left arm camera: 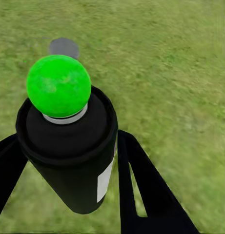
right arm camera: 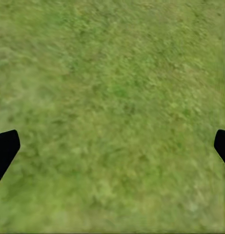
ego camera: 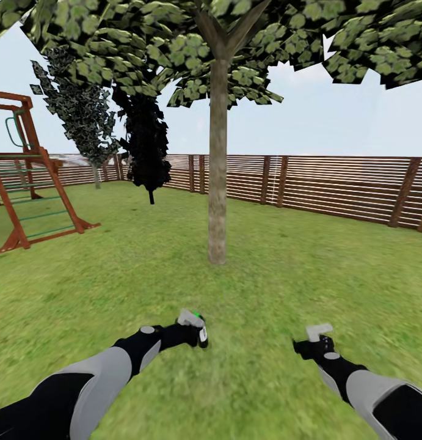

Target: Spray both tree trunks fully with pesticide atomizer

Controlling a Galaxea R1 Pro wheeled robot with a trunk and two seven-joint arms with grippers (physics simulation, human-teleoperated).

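head view: the lawn (ego camera: 308,263) spreads out to a brown slatted wooden fence (ego camera: 333,186). one tree (ego camera: 218,91) stands straight ahead, its grey-brown tree trunk (ego camera: 217,177) rising bare from the grass into a blocky green canopy that spans the top of the view. farther back on the left are two dark narrow conifers (ego camera: 146,143), and at the far left edge a wooden play tower (ego camera: 27,177) with a sloping ladder frame. both arms reach forward low over the grass. the left gripper (ego camera: 195,333) carries the pesticide atomizer (ego camera: 201,333), a small black can with a green top, well short of the trunk. the right gripper (ego camera: 308,347) is held over the grass, well apart from the left one.

left wrist view: the pesticide atomizer (left arm camera: 73,146) is seen from above, a black cylinder with a round bright green cap and a white label on its side. the black fingers (left arm camera: 141,180) are clamped against both sides of it. grass lies beneath, with a small grey disc (left arm camera: 63,47) on it beyond the can.

right wrist view: the two black fingertips (right arm camera: 5,148) show at opposite edges, spread wide apart with nothing between them but grass.
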